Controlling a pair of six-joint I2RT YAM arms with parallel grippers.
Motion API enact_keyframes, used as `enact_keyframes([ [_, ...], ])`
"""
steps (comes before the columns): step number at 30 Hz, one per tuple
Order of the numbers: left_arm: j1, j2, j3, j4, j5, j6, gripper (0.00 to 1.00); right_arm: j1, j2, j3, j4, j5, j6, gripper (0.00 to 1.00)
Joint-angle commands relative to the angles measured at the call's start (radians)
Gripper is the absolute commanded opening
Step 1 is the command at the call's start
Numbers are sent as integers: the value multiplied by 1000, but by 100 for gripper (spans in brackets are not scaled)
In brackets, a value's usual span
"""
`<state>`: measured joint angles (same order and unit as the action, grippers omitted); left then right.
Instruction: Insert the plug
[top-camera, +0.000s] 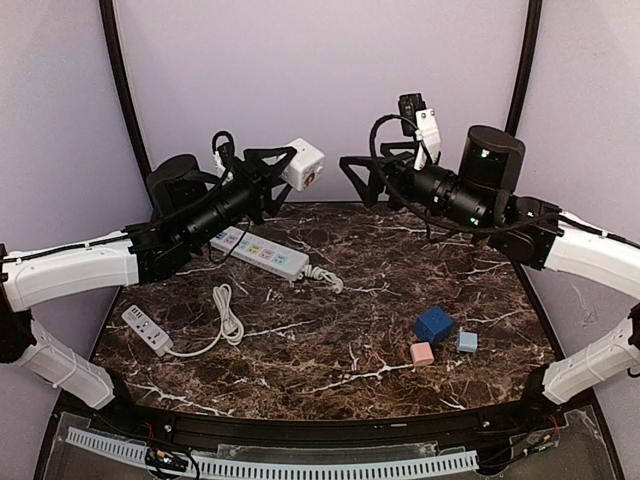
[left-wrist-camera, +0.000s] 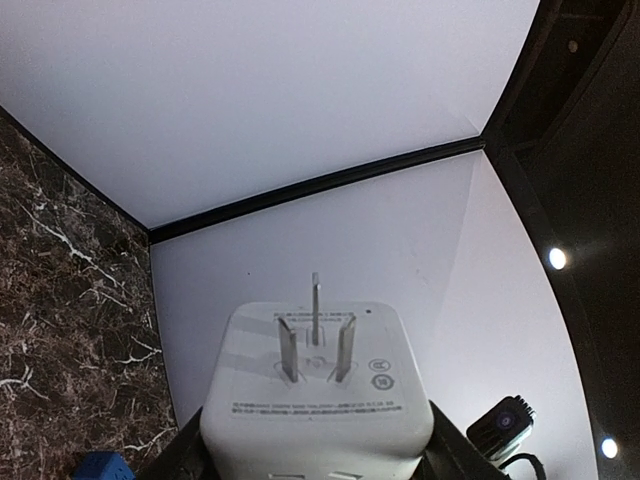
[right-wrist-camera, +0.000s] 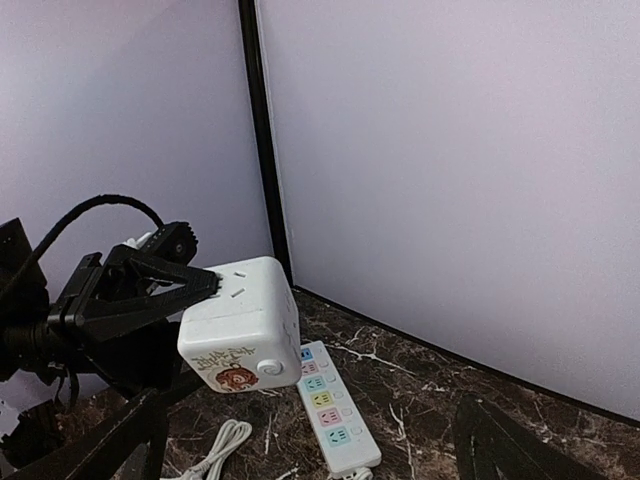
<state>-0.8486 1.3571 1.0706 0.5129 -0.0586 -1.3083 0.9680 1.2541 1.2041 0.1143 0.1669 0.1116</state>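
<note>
Down front: a pink block (top-camera: 421, 352), a light-blue block (top-camera: 467, 341), a dark blue cube (top-camera: 433, 324), and a small white power strip (top-camera: 147, 329) off to the left; further back a pastel-socket power strip (top-camera: 258, 252) lies on the marble table (top-camera: 360, 300); above it the left gripper (top-camera: 284, 166) is clamped on the white cube plug (top-camera: 305, 163), up in the air, prongs (left-wrist-camera: 315, 338) bare; the right gripper (top-camera: 358, 180) faces it, jaws wide apart, holding nothing.
</note>
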Motion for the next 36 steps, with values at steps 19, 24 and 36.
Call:
enact_keyframes([
  [19,-17,61,139,26,-20,-230,1,18,75,-18,172,-91,-184,92],
  [24,-32,66,136,39,-20,-244,1,18,111,22,191,-38,-193,91],
  [36,-46,70,138,37,-17,-255,1,42,217,140,134,37,-234,88],
])
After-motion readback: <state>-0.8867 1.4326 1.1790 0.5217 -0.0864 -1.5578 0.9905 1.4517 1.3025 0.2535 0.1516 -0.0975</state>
